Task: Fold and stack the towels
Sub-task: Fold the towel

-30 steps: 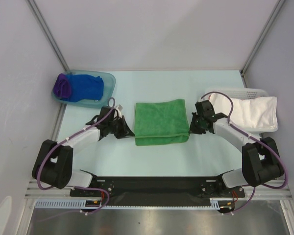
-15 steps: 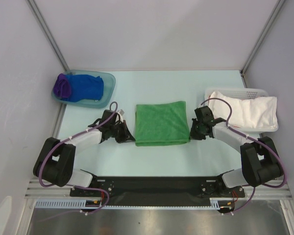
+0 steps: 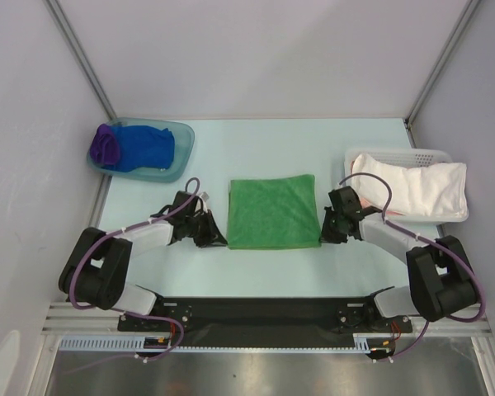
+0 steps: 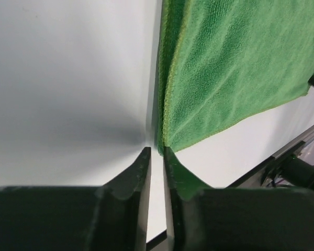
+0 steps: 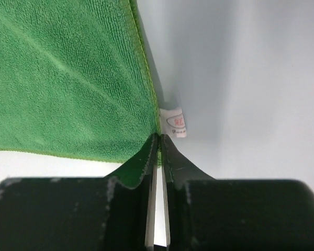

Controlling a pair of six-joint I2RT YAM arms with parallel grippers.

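Green towel [image 3: 272, 212] lies folded near the table's [image 3: 256, 276] front edge, its near corners flanked by the barely parted left gripper [image 4: 157, 152] and the closed right gripper [image 5: 158, 137], apparently to release it.

The green towel [image 3: 272, 212] is a bright, even grass green, its stitched hem a shade more yellow. A small label [image 5: 176, 121] at its edge is white with red print. The blue towel [image 3: 148, 147] is royal blue and the purple towel [image 3: 106, 146] deep violet; the tub [image 3: 180, 153] around them is see-through teal. The basket [image 3: 396, 154] is white, as is the cloth [image 3: 417, 188] in it. The tabletop [image 3: 264, 148] is pale mint. The left fingers [image 4: 131, 178] and right fingers [image 5: 138, 162] are black, tinged with reflected green. The arms [image 3: 140, 235] are black and light grey, with purple cables [image 3: 91, 256].
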